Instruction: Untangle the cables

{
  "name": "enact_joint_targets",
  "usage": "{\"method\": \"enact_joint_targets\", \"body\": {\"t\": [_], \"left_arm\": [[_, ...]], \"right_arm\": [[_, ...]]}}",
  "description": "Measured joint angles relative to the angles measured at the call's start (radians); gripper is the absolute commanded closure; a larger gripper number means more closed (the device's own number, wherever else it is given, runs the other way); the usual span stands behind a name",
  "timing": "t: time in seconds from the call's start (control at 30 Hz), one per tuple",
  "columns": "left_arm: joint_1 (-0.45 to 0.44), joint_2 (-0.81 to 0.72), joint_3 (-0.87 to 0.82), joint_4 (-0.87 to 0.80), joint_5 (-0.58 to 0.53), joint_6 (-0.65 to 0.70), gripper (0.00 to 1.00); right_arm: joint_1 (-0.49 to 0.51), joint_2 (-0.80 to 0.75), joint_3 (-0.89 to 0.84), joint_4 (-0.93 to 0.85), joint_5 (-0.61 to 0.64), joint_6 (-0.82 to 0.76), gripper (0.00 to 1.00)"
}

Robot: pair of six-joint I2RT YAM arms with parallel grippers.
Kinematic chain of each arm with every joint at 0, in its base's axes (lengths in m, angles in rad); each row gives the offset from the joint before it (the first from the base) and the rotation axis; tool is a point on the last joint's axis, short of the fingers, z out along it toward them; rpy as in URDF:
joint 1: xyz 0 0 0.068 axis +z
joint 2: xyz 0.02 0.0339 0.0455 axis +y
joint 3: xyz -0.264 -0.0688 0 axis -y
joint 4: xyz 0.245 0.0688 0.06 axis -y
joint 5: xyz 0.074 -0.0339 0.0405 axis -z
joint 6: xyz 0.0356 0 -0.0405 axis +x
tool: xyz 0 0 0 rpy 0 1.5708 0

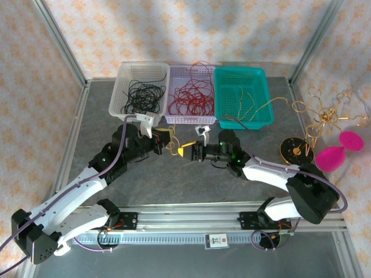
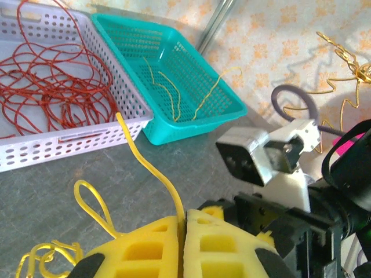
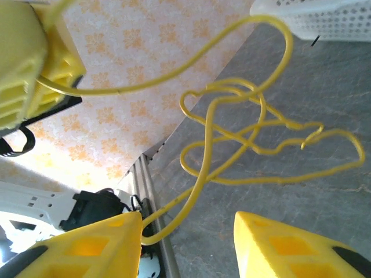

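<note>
A yellow cable [image 3: 255, 139] hangs in a tangled knot of loops between my two grippers above the grey table. My left gripper [image 2: 184, 217] is shut on one strand of it, and the strand [image 2: 148, 165] rises from the pinched pads. My right gripper [image 3: 188, 223] stands open, with a bend of the same cable resting against the inner face of its left finger [image 3: 116, 243]. From above, both grippers [image 1: 165, 145] [image 1: 184, 152] face each other at mid-table. Black cables [image 1: 142, 92], red cables [image 1: 191, 95] and more yellow cables [image 1: 246, 104] lie in three baskets.
The white basket [image 1: 123, 75], lavender basket [image 1: 174, 119] and teal basket [image 1: 264, 81] stand side by side at the back. A gold wire ornament [image 1: 324, 113], a dark round base [image 1: 295, 150] and pink shapes [image 1: 339, 150] sit at the right. A metal rail [image 1: 185, 223] runs along the near edge.
</note>
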Motion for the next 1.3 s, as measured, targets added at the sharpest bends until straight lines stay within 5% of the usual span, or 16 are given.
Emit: {"method": "enact_joint_targets", "body": {"t": [0.23,0.6,1.1,1.3], "left_arm": [[0.000,-0.003,-0.001,0.007,-0.006,-0.002,1.00],[0.000,-0.012,-0.002,0.014,-0.085,-0.011,1.00],[-0.003,0.153,0.117,0.002,-0.425,-0.043,1.00],[0.068,0.172,0.169,0.007,-0.488,-0.053,1.00]], "right_arm": [[0.006,0.079,0.001,0.080,-0.032,0.082,0.66],[0.021,0.109,0.062,-0.008,0.000,0.028,0.99],[0.098,0.001,0.065,-0.246,0.163,-0.195,1.00],[0.152,-0.065,0.045,-0.297,0.238,-0.284,1.00]]}}
